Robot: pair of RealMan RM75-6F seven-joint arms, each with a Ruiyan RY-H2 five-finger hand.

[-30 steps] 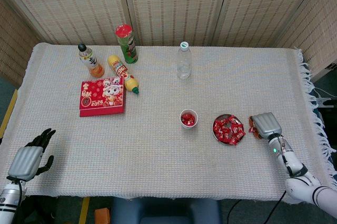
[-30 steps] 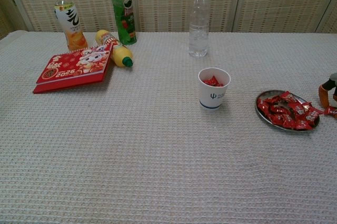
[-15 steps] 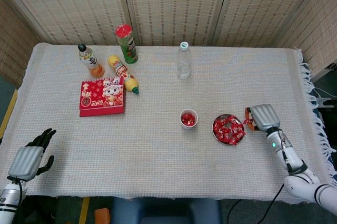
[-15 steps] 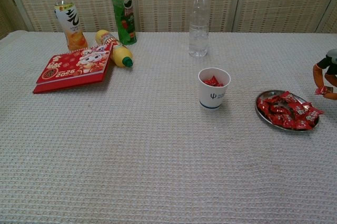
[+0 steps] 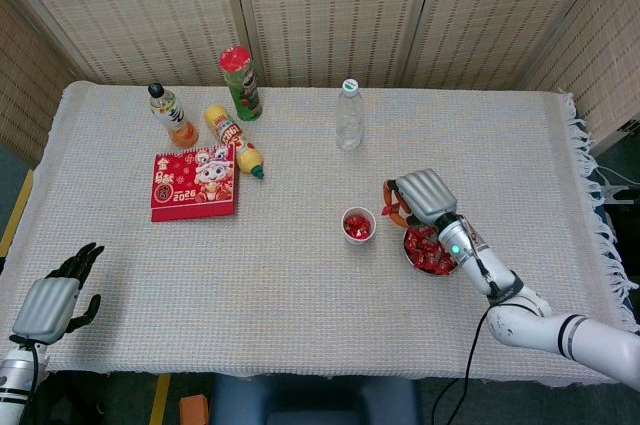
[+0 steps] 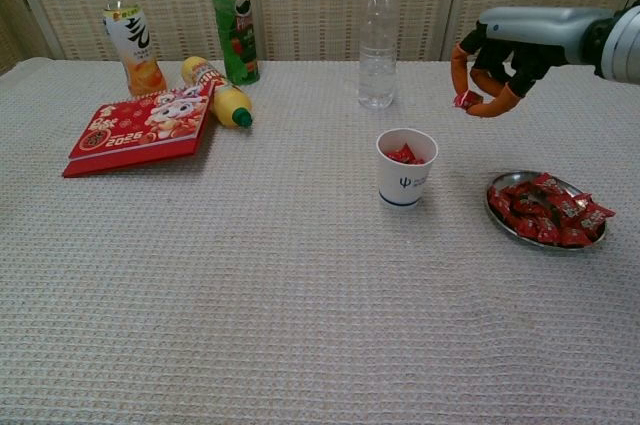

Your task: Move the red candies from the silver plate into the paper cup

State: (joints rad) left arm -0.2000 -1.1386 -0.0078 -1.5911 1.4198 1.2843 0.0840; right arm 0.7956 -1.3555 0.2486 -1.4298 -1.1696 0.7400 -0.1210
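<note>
Mid-carry, the right hand [image 6: 495, 70] pinches one red candy [image 6: 466, 99] above the table at the paper cup's [image 6: 406, 169] two o'clock, so next it likely needs to shift toward eight o'clock over the rim and release.

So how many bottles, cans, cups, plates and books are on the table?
Bottles: 3 (clear water bottle, orange drink bottle, yellow bottle lying down)
Cans: 1 (green chip can)
Cups: 1 (paper cup)
Plates: 1 (silver plate)
Books: 1 (red book)
Total: 7
</note>
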